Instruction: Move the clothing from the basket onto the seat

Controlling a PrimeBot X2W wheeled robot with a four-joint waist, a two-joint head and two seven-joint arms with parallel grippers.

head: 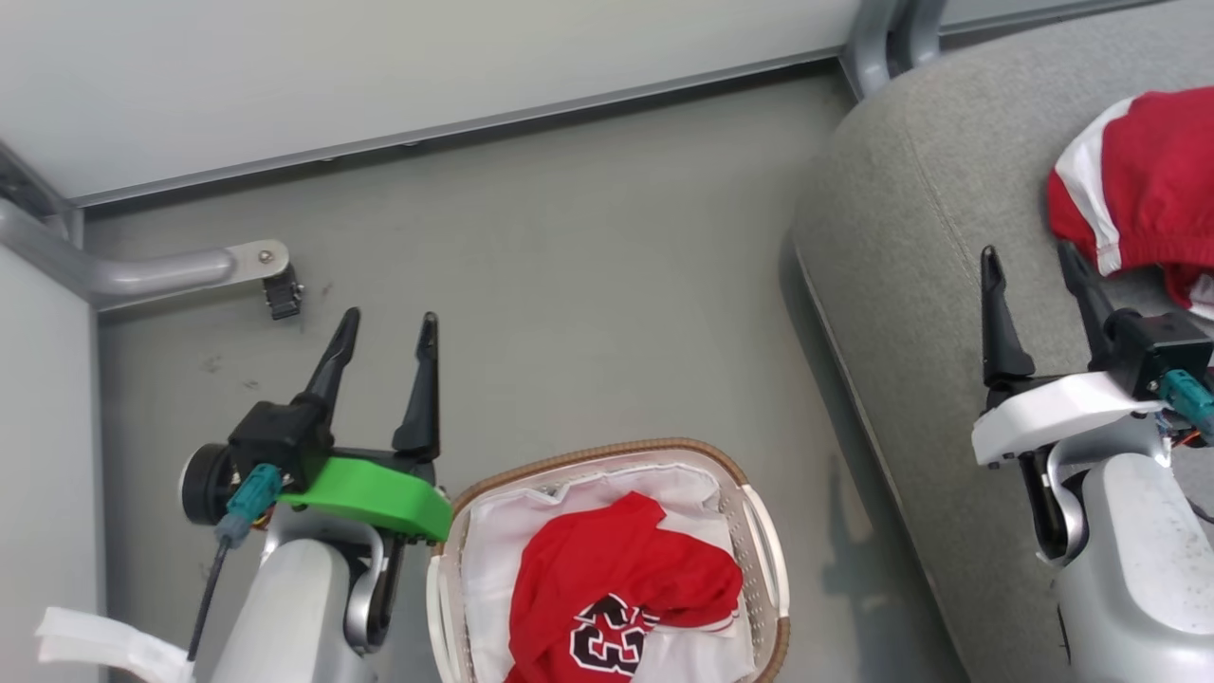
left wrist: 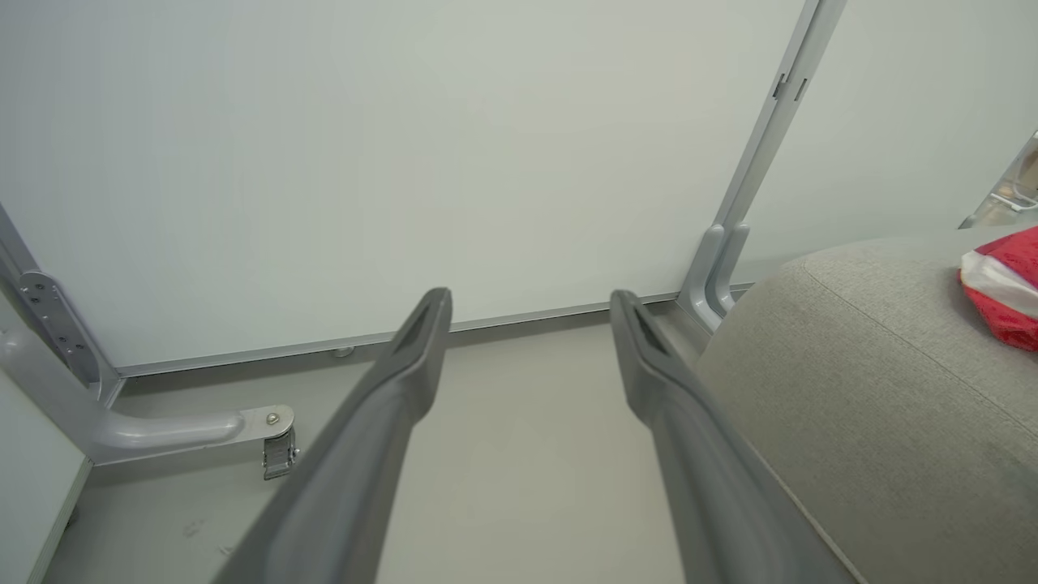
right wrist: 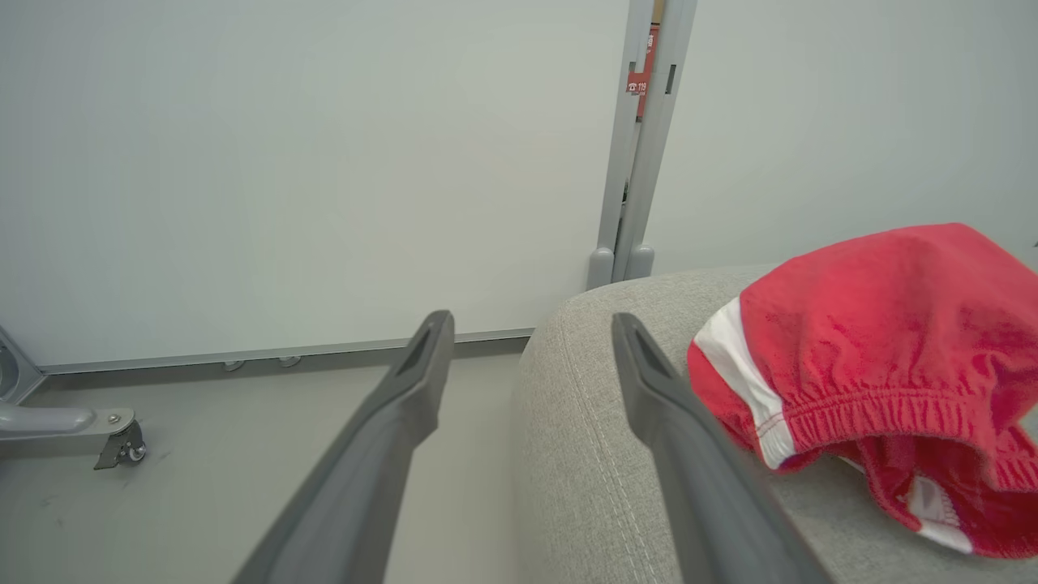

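Over grey seat (head: pixel 901 237), right pincer (head: pixel 1028 250) seemingly hovers, spread.

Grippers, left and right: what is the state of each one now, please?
Left gripper: open, holding nothing, above the floor beside the basket.
Right gripper: open, holding nothing, above the seat, near the shorts.

We see bare floor (head: pixel 569 285) open across the middle, hemmed by the sofa cushion (head: pixel 901 285) at right, the basket (head: pixel 588 454) at bottom centre, a metal leg (head: pixel 171 270) upper left.
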